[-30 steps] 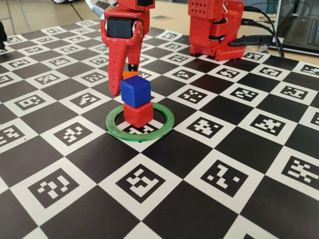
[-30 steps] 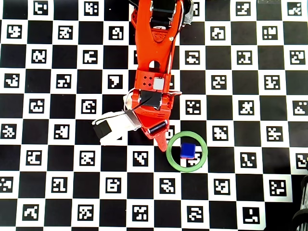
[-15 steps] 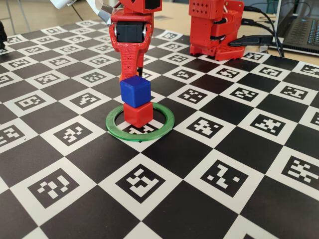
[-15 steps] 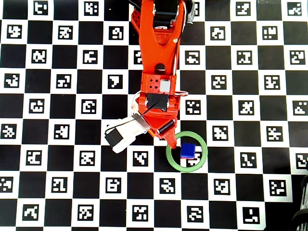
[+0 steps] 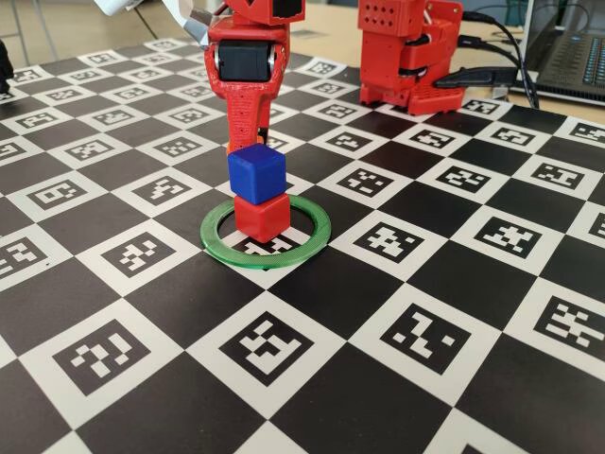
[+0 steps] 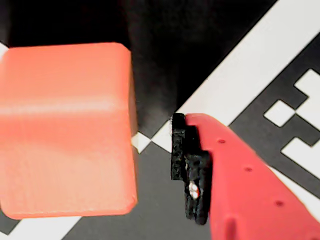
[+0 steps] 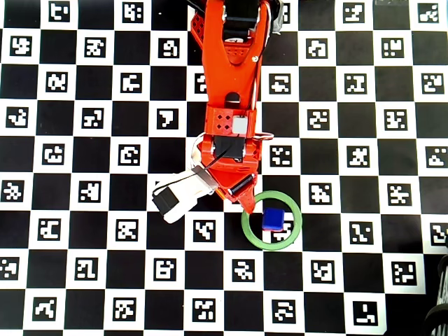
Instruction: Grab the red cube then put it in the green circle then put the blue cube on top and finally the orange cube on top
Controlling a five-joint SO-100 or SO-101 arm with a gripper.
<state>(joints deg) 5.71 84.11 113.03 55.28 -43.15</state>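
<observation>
1. Small matte red plastic cube (image 5: 262, 216) sits inside the thin flat green plastic ring (image 5: 315, 236); small matte deep-blue plastic cube (image 5: 256, 170) is stacked square on it. Two of three tiers done.
2. Small matte bright orange plastic cube (image 6: 67, 130) is on the checkerboard marker mat (image 5: 444, 274), hidden in the fixed view behind the arm; it fills the left of the wrist view.
3. Key relation: in the wrist view the orange cube lies at 9 o'clock of the red finger with the black pad (image 6: 187, 170), a clear gap between, not touching.
4. Red two-finger gripper (image 7: 241, 199): unclenched, holding nothing; the second finger is out of the wrist frame.
5. Overhead: the gripper tip is at about 10 o'clock of the green ring, at its rim.
6. Next, as I judge: close on the orange cube, lift, carry to 4 o'clock over the stack.
</observation>
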